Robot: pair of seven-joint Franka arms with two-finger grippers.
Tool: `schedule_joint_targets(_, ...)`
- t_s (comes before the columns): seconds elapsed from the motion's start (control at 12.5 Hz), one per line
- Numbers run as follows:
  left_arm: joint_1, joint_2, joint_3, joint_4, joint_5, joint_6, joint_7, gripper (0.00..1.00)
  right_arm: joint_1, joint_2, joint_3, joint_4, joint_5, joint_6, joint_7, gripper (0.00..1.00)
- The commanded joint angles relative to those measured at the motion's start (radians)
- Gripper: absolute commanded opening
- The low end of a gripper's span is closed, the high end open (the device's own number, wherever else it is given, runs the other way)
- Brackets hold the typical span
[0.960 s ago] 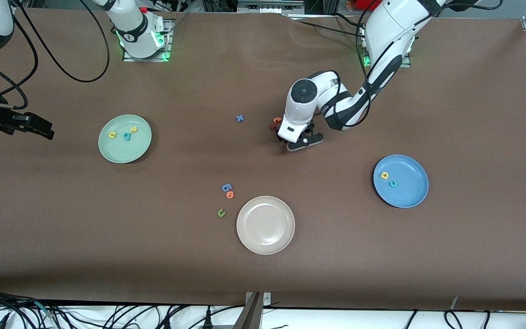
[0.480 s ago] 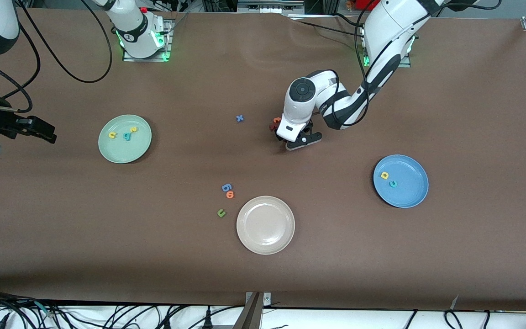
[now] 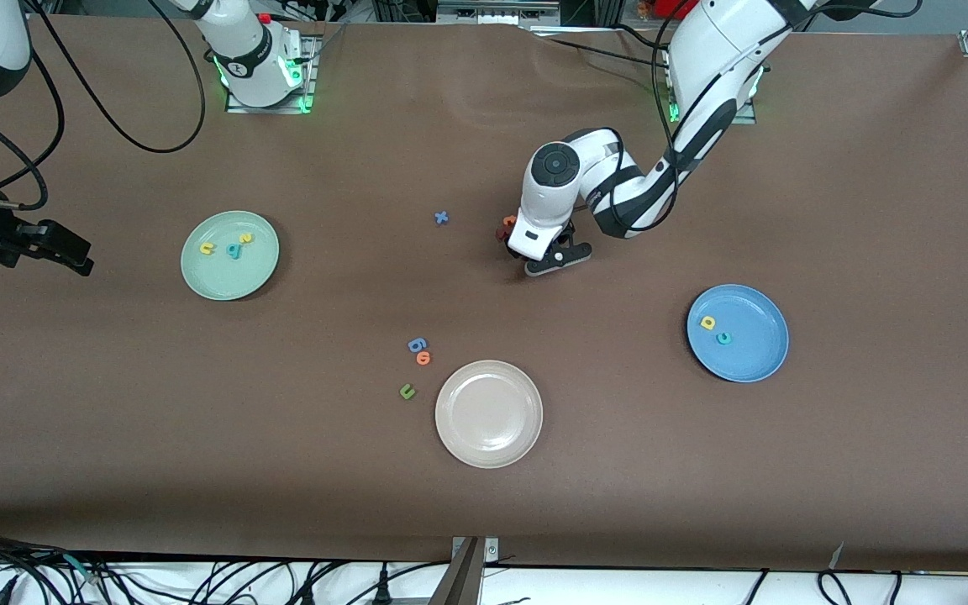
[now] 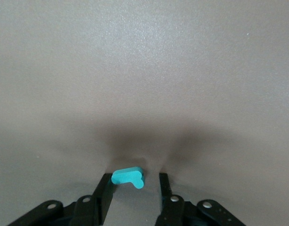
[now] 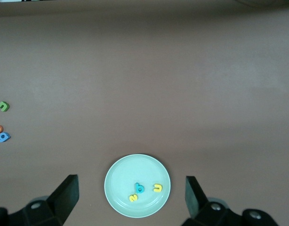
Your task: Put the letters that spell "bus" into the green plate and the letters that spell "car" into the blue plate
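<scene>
Teal r (image 4: pixel 128 177) lay on the tabletop (image 3: pixel 786 168) between the narrowing fingers (image 4: pixel 105 195) of the left gripper (image 4: pixel 133 195), one finger already touching it, not yet clamped, while the right gripper (image 5: pixel 130 193) waited wide open near the green plate (image 3: pixel 198 281).

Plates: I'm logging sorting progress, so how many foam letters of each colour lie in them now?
Yellow: 3, the u and s in the green plate, the a in the blue plate.
Teal: 2, the b and c.
Total: 5.
</scene>
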State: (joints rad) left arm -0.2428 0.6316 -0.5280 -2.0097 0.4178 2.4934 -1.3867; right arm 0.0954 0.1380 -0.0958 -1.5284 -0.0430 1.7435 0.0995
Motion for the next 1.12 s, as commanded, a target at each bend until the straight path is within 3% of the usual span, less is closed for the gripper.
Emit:
schedule_joint_targets(0.0,-0.015,0.010,0.008,0.002,0.041,-0.022,-0.028,0.43,-0.011,-0.002,0.007,0.013,-0.006,0.002,0.005,1.00)
schedule_joint_targets(0.8,-0.010,0.013,0.013,0.003,0.068,-0.056,-0.017,0.43,-0.008,0.037,0.008,0.013,0.000,0.073,0.006,1.00)
schedule_joint_targets(1.04,-0.010,0.014,0.014,0.003,0.072,-0.056,-0.017,0.42,-0.011,0.037,0.008,0.011,0.040,0.086,0.006,1.00)
